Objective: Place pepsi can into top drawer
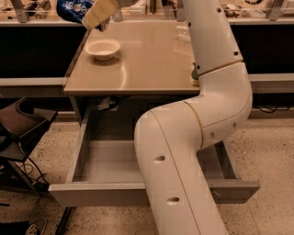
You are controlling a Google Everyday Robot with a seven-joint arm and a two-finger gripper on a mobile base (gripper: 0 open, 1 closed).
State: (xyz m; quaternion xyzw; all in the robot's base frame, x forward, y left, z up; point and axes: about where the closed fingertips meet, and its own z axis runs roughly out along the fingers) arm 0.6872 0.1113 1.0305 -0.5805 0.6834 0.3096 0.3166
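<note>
The pepsi can (72,8), blue with white lettering, is held in the air at the top left, above and behind the table's far left corner. My gripper (95,17) is shut on the can's right side, with tan fingers (102,11) angled down-left. The top drawer (98,190) stands pulled open below the table, grey and shallow, with nothing showing in the visible part of its floor (110,160). My white arm (183,151) crosses in front and hides the drawer's middle.
A white bowl (103,47) with nothing in it sits on the tan table (147,64) at the far left. A clear bottle (183,33) stands beside my arm. A small green and yellow object (195,79) sits at the table's right front. A black chair (20,126) is at the left.
</note>
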